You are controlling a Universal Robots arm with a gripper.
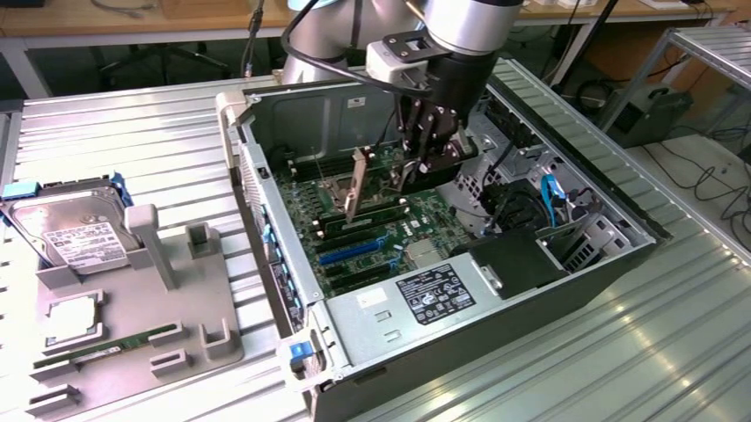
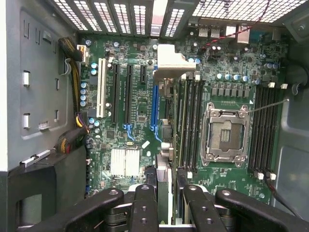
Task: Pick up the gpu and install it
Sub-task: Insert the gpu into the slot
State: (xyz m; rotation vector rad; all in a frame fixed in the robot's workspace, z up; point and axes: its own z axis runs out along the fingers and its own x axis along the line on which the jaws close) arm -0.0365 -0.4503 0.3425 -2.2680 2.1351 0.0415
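Exterior view: the claw (image 1: 413, 180) is reaching down into the open computer case (image 1: 273, 230) and is clenching the gpu (image 1: 354, 188), which is hanging edge-on just above the motherboard (image 1: 378, 230), toward nine o'clock from the claw. At about eight o'clock from the case, a grey tray (image 1: 141, 352) on the table (image 1: 141, 123) is carrying a hard drive (image 1: 69, 230), a square chip (image 1: 70, 318) and a slim RAM stick (image 1: 108, 346). The case itself is housing the board and a silver-grey metal box with a black label (image 1: 437, 290) at its six o'clock side.

Wrist view: the claw (image 2: 166, 199) is gripping the gpu (image 2: 165, 154) between its fingers (image 2: 144, 205). The card is running edge-on beside the blue slot (image 2: 154, 104), its pale bracket pointing to the vented rear wall (image 2: 120, 14). Memory slots (image 2: 190, 121) and an empty processor socket (image 2: 227, 130) are lying on the card's other side. Doing this well probably means keeping the card upright, lining its edge over the slot and bringing the bracket to the rear opening before pressing evenly.
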